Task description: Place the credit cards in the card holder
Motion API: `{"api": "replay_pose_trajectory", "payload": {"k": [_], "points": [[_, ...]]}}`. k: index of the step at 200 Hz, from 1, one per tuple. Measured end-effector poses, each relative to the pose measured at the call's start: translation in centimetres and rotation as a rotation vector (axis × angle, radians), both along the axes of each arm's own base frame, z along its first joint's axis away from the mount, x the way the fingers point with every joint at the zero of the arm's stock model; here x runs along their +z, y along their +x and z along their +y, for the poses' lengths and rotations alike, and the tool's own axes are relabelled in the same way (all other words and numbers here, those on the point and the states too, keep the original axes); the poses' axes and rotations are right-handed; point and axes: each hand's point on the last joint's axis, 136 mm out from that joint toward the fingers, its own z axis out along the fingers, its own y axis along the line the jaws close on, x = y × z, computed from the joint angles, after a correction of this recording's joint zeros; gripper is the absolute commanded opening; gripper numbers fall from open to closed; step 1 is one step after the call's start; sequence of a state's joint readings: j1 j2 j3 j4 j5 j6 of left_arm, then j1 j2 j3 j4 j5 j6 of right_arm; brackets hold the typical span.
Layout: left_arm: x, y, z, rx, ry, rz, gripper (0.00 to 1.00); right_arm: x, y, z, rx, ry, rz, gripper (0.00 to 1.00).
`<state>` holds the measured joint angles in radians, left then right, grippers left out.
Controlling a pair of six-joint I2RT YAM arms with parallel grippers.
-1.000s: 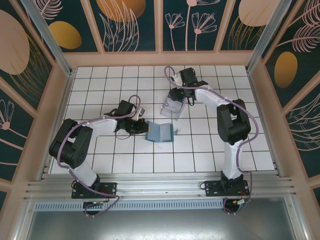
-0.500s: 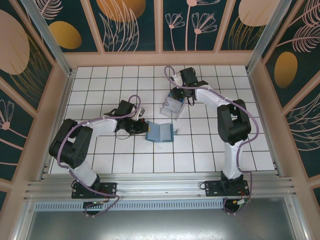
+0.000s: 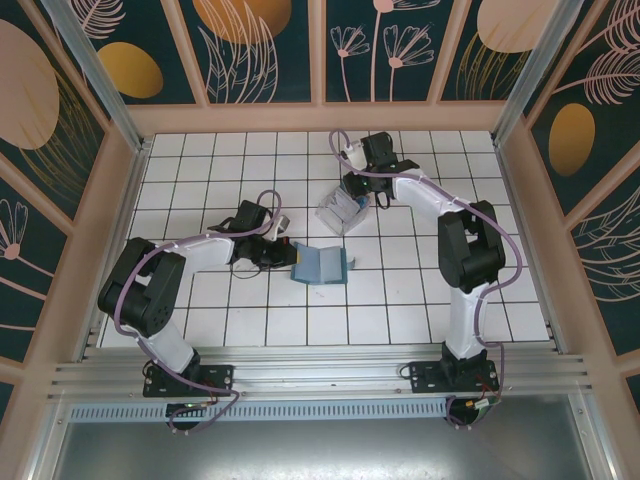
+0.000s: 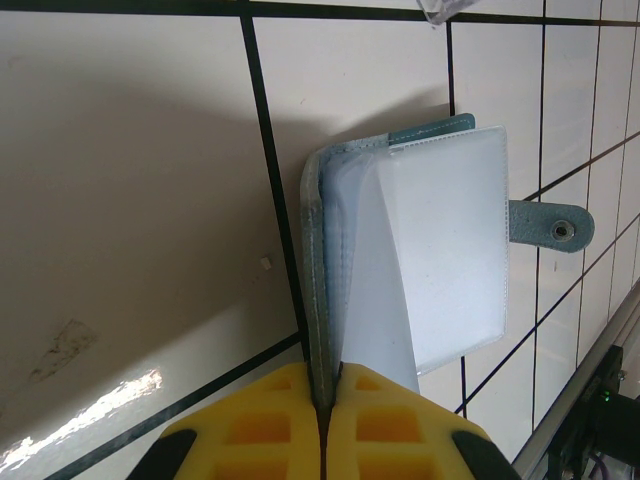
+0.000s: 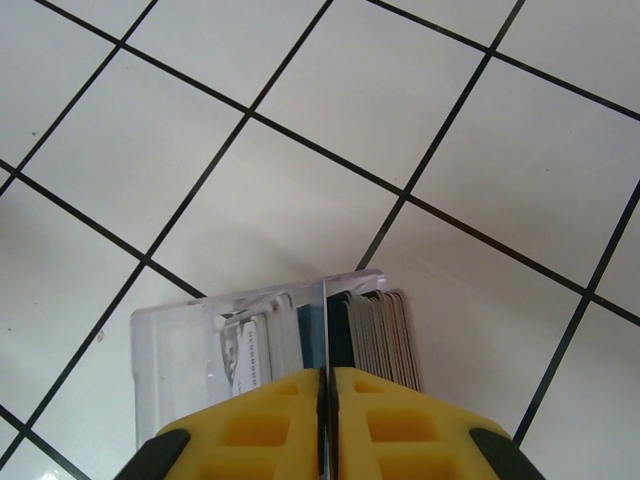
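1. Teal card holder (image 3: 320,265) lies half open on the white tiles (image 3: 420,290), just beside the left claw (image 3: 288,256); the wrist view shows that claw (image 4: 325,390) clamped on the holder's outer edge, with a clear sleeve (image 4: 450,250) lifted.
2. Beyond the holder, farther from the bases, stands a clear tray (image 3: 337,213); the credit cards (image 5: 375,330) stand on edge inside it.
3. Over the tray, the right claw (image 5: 325,385) has its jaws pressed together, seemingly pinching one card.
4. From the right claw the holder lies near, toward the bases and slightly left; the right arm is likely the carrier.
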<state>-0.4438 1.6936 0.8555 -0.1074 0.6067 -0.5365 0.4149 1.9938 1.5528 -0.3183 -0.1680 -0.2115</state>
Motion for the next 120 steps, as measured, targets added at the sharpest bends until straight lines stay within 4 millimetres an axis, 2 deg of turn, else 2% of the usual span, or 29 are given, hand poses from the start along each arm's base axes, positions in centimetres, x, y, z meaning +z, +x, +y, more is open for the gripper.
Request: {"api": "replay_pose_trajectory", "payload": {"k": [70,90,120], "points": [[0.1,-0.1,-0.1,-0.004,-0.007,0.002,0.08,1.3,-0.4,0.5,0.035,0.052,0.0,0.07],[0.2,0.0,-0.2,-0.005,-0.015,0.0,0.08,2.3,-0.5,0.5,0.042,0.084,-0.004,0.06],[-0.3,-0.3,0.0,-0.001,-0.014,0.005,0.08,4.8,-1.1,0.2,0.04,0.159,-0.016,0.04]]}}
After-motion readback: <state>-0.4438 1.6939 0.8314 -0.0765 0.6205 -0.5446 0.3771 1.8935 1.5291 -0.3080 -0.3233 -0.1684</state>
